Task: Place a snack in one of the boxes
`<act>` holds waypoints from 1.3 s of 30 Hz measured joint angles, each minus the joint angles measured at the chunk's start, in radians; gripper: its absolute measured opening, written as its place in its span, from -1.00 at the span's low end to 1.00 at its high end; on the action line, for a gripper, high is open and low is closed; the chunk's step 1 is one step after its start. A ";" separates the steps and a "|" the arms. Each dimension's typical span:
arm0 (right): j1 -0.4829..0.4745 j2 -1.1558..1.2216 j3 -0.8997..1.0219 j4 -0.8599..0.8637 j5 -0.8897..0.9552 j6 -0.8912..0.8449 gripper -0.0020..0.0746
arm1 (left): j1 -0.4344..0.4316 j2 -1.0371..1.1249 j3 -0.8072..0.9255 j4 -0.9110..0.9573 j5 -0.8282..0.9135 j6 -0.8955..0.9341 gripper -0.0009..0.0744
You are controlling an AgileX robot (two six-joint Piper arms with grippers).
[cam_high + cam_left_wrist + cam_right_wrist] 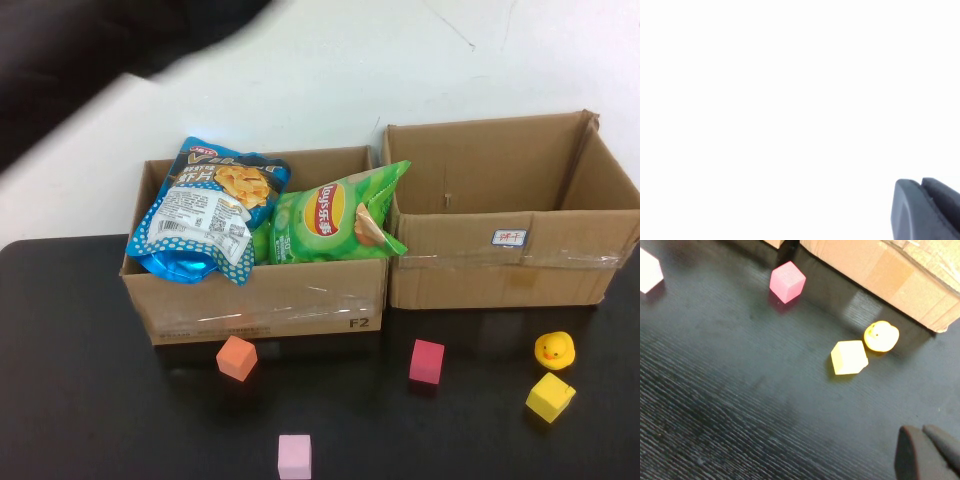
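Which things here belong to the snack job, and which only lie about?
Job: blue snack bag and green chip bag in left cardboard box; right cardboard box.

Lying about: orange cube, red cube, pink cube, yellow cube, yellow rubber duck.

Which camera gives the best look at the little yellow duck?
The right wrist view: the yellow duck shows large there, beside the yellow cube. The high view shows it small near the right box. The left wrist view misses it.
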 joint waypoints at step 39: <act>0.000 0.000 0.001 0.089 -0.047 -0.044 -0.95 | 0.000 -0.299 0.268 2.001 1.692 -2.185 -0.98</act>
